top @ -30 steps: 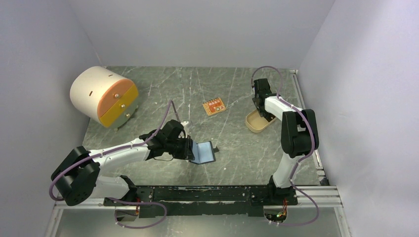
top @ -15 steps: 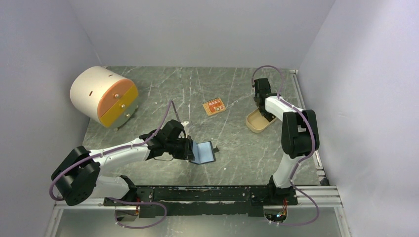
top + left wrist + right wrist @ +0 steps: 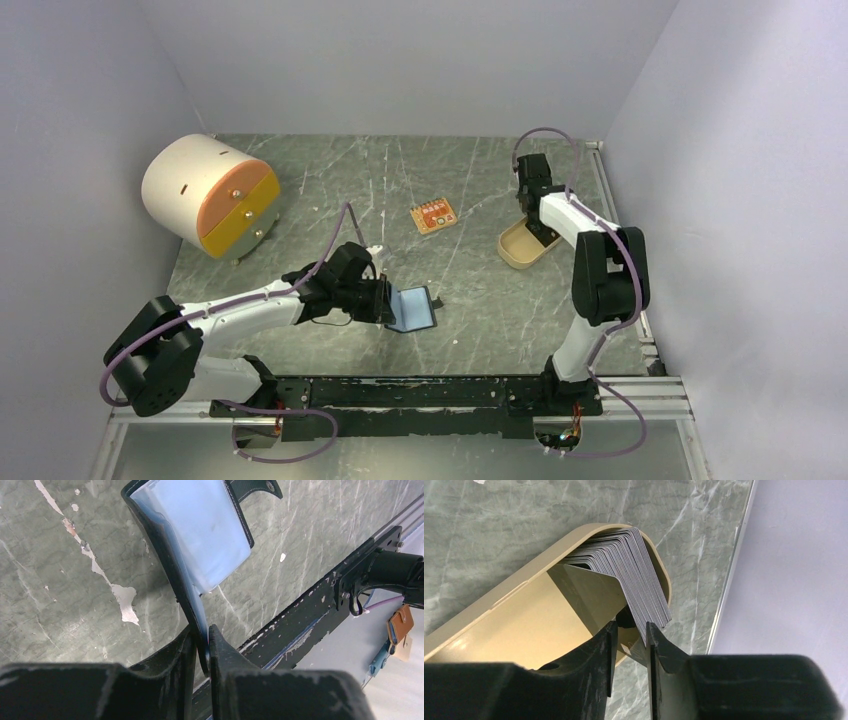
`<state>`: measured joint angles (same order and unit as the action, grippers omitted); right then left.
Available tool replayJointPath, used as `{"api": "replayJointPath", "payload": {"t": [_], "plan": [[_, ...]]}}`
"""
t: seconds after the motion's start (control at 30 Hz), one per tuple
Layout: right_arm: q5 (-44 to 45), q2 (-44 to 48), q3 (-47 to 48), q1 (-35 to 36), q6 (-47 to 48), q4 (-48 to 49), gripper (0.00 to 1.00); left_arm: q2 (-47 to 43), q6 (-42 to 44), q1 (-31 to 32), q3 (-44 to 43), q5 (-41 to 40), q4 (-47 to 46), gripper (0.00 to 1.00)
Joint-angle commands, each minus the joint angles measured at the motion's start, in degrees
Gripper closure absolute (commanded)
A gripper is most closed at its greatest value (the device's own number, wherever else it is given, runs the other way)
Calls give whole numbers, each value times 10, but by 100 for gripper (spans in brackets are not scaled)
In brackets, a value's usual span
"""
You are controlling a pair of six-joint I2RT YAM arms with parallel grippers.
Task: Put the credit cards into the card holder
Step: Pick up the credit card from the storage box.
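From above, a scratched green-grey marbled table point(image 3: 480, 300) sits boxed in by pale lilac walls point(image 3: 400, 60). A cream drum point(image 3: 205, 195) stands far left, an orange board point(image 3: 433, 216) mid-table and a tan tray point(image 3: 512, 255) to the right. The left gripper point(image 3: 385, 302) holds the wallet point(image 3: 415, 308) open near the front edge.

Left wrist: its fingers are clamped on the wallet's black flap, and pale chips point(image 3: 122, 600) scar the stone beside it.

Right wrist: the cards point(image 3: 634, 565) stand fanned against the tray's end. The right gripper point(image 3: 630, 630) has its fingers slightly apart at the stack's lower corner; I cannot tell whether they pinch it.

Lab robot cell: plain walls point(image 3: 400, 60), mount rail point(image 3: 430, 393).
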<state>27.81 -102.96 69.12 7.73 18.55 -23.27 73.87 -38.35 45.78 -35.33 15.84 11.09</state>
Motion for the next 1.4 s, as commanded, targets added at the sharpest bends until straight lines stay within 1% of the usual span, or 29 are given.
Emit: {"api": "replayJointPath", "payload": {"t": [0.0, 0.03, 0.1, 0.2, 0.3, 0.4, 0.5, 0.67, 0.83, 1.0, 1.1, 1.2, 1.3, 1.37], "plan": [[-19, 28, 10, -8, -16, -19, 74, 5, 0, -3, -3, 15, -18, 80], [-23, 30, 11, -7, -20, -25, 79, 5, -1, -3, -3, 13, -17, 80], [-34, 34, 17, -5, -30, -44, 84, 6, -2, -3, -3, 12, -16, 80], [-45, 47, 20, 0, -42, -64, 85, 7, -6, -3, -2, 12, -17, 79], [-66, 60, 25, 2, -52, -87, 90, 12, -14, -4, -2, 7, -15, 74], [-74, 71, 28, 2, -68, -108, 100, 17, -21, -4, -6, -8, -3, 69], [-86, 92, 23, 3, -89, -123, 100, 11, -29, -9, -5, -21, 5, 66], [-120, 145, 23, 3, -132, -137, 100, -3, -43, -32, 3, -25, 3, 64], [-201, 206, 6, 9, -215, -116, 100, -4, -51, -36, 1, -41, 9, 70], [-287, 272, -34, 13, -281, -76, 100, 0, -43, -35, 6, -24, -13, 90], [-340, 321, -78, 17, -318, -45, 100, -4, -42, -36, 16, 10, -55, 91], [-405, 376, -151, 26, -363, 2, 100, -12, -60, -36, 31, 51, -118, 91], [-459, 428, -222, 48, -421, 61, 100, -11, -79, -35, 37, 81, -170, 91], [-470, 456, -269, 75, -468, 105, 100, -5, -93, -36, 42, 94, -200, 91]]}}
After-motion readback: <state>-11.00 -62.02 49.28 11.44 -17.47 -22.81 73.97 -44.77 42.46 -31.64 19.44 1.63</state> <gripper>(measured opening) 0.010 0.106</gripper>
